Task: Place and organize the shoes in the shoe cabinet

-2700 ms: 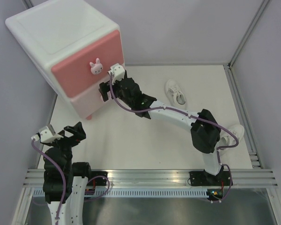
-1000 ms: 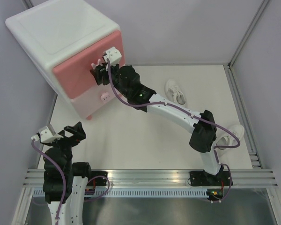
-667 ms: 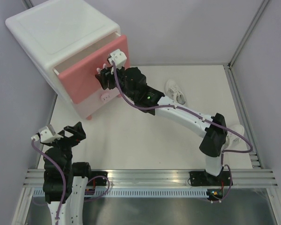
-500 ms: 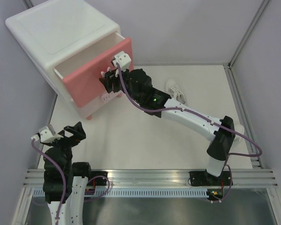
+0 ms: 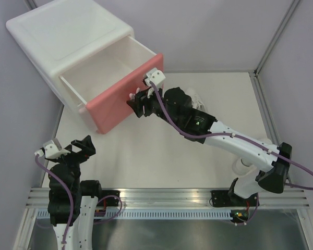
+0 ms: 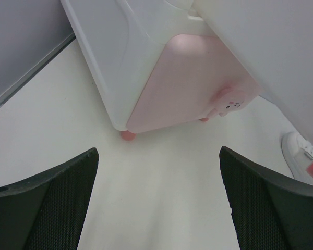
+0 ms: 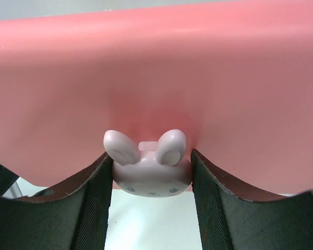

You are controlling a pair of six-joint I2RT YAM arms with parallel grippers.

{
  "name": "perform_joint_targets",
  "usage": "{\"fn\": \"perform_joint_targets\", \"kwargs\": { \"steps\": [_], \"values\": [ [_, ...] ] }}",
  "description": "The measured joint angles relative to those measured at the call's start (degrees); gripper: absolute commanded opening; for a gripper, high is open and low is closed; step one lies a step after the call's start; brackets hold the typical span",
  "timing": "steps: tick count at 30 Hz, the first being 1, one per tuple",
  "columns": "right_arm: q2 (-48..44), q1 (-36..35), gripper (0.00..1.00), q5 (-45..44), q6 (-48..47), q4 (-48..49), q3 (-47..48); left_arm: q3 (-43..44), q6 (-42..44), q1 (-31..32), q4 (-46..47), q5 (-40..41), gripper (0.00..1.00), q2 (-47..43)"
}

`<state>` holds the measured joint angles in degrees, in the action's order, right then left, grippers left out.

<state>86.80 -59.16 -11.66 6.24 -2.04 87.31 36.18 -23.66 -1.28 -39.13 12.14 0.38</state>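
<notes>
Right wrist view shows our right gripper (image 7: 148, 179) clamped on the bunny knob (image 7: 147, 167) of the upper drawer (image 5: 120, 96), which stands well out of the shoe cabinet (image 5: 62, 31) and looks empty where visible. Our left gripper (image 6: 156, 208) hangs wide open, holding nothing, in front of the cabinet. Two sneakers lie right of the cabinet; we judge all loading remains
</notes>
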Motion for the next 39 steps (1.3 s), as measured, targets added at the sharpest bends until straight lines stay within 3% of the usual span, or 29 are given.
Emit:
{"fn": "perform_joint_targets", "kwargs": {
  "steps": [24,39],
  "values": [
    [-16.44,-2.40,0.03,-0.42,2.99,-10.40,-11.41,0.00,0.02,0.00,0.02,0.02,0.98,0.00],
    [-19.76,-3.61,0.03,-0.26,6.05,-11.13,-14.69,0.00,0.02,0.00,0.00,0.04,0.98,0.00]
  ]
}}
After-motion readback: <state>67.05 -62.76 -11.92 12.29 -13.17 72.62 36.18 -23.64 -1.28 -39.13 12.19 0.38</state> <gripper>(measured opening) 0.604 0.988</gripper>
